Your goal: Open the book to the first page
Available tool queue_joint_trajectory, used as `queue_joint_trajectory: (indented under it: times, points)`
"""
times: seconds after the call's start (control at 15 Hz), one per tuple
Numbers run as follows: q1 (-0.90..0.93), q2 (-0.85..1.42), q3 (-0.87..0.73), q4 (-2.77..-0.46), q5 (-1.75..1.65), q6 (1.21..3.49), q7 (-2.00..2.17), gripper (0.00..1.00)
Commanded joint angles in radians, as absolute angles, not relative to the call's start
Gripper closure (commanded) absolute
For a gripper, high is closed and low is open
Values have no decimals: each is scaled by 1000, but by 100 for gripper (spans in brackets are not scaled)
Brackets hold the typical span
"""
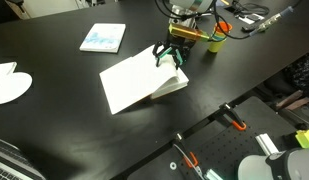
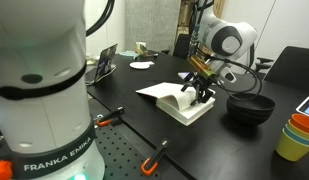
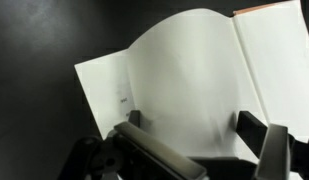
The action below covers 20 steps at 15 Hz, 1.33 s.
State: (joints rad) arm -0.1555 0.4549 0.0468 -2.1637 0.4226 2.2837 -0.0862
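Note:
The book (image 1: 134, 88) lies open on the black table, with white pages showing in both exterior views (image 2: 179, 103). In the wrist view a strip of its tan-orange cover (image 3: 266, 8) shows at the top right. A plain white first page (image 3: 184, 70) arches up from the spine, and a flat white leaf (image 3: 99, 85) lies to its left. My gripper (image 1: 172, 57) hovers over the raised edge of the book (image 2: 199, 88). Its two dark fingers are spread wide (image 3: 192, 125), with the arched page between and below them. They grip nothing.
A thin light-blue booklet (image 1: 102, 38) lies farther back on the table. A round white disc (image 1: 9, 88) sits near the table's edge. A black bowl (image 2: 251, 108) and stacked coloured cups (image 2: 294, 135) stand close to the book. Orange-handled tools (image 1: 234, 122) are clamped to the table's edge.

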Motion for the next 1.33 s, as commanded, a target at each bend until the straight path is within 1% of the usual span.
queue_joint_trajectory:
  times: [0.0,0.13,0.27,0.33,0.4,0.6,1.27]
  points:
    - [-152,441,52,-2170,452,2255,-90,0]
    - [-150,441,53,-2172,453,2249,-91,0]
    - [-147,435,54,-2173,456,2236,-83,16]
    - [-145,429,56,-2176,458,2235,-80,20]
    - [-143,425,57,-2178,460,2233,-78,12]
    - [-132,409,62,-2186,467,2232,-71,0]
    - [-87,340,85,-2237,465,2225,-79,0]
